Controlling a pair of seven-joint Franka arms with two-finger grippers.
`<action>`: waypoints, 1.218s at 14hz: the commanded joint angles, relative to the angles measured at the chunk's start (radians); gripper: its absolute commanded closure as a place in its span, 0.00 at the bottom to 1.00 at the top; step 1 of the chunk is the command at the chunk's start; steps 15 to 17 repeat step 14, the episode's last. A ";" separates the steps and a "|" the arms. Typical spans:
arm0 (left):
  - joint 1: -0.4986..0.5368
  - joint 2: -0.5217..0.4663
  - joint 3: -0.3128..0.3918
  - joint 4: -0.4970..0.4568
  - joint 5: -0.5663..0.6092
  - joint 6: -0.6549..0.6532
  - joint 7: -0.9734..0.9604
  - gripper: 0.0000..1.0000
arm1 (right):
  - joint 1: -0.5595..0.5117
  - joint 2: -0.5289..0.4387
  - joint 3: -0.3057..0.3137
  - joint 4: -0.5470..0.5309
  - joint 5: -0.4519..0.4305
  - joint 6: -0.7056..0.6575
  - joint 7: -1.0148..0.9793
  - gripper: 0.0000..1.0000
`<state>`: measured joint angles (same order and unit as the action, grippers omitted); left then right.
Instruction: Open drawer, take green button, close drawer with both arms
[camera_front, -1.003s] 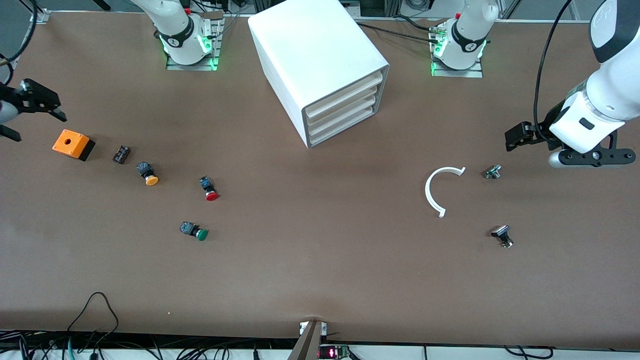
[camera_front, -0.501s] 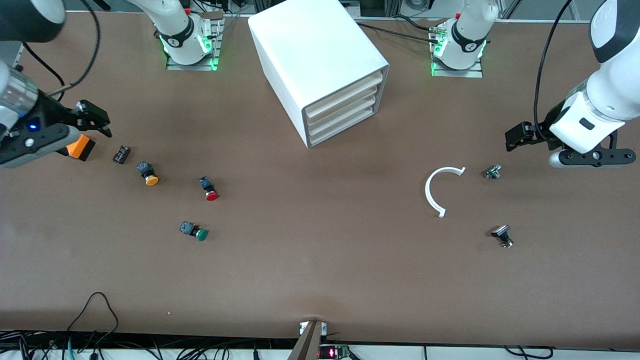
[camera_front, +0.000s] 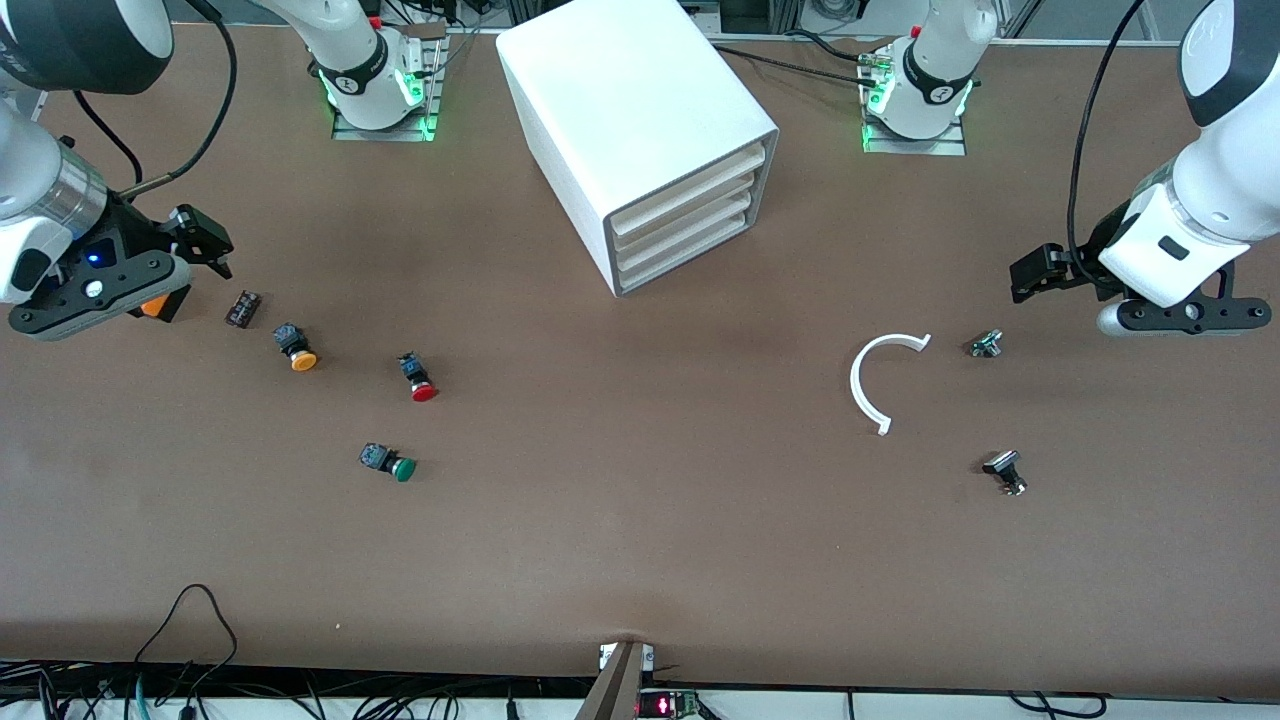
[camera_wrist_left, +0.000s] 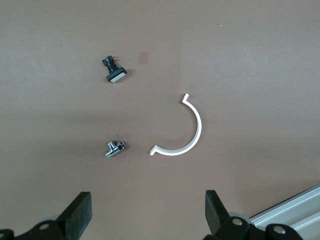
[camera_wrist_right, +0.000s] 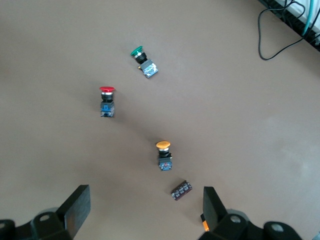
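A: Quick look at the white cabinet (camera_front: 640, 130). All three drawers sit flush, and the drawer (camera_front: 685, 255) we care about, the lowest one, is shut. By my read nothing of the task is done.

B: Agreed. And the button (camera_front: 390, 463), the green-capped one, lies on the open table (camera_front: 640, 560), well apart from the cabinet, toward the right arm's end and nearer the front camera than the cabinet.

A: Grippers?

B: The right gripper (camera_front: 195, 245) hangs with fingers spread wide and nothing between them, over the table beside an orange box (camera_front: 155, 305), well apart from the cabinet. Its wrist view shows the red-capped button (camera_wrist_right: 106, 101) and the orange-capped button (camera_wrist_right: 164, 155) below.

A: The left gripper (camera_front: 1040, 272) is spread wide too, empty, toward the left arm's end from the cabinet, above a white curved piece (camera_front: 878, 380).

B: So what's left, I'd judge: pull the drawer, fetch the green one, shut the drawer. Everything.
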<state>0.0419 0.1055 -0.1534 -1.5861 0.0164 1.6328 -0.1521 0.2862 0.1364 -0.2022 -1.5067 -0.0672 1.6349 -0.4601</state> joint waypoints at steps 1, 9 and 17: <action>0.001 0.016 -0.006 0.031 0.022 -0.021 0.005 0.00 | -0.015 0.000 -0.008 -0.004 0.029 0.017 -0.037 0.00; 0.001 0.016 -0.006 0.031 0.022 -0.021 0.005 0.00 | -0.206 -0.098 0.173 -0.139 0.029 0.092 -0.037 0.00; 0.001 0.016 -0.006 0.032 0.022 -0.021 0.005 0.00 | -0.206 -0.086 0.172 -0.119 0.035 0.074 -0.020 0.00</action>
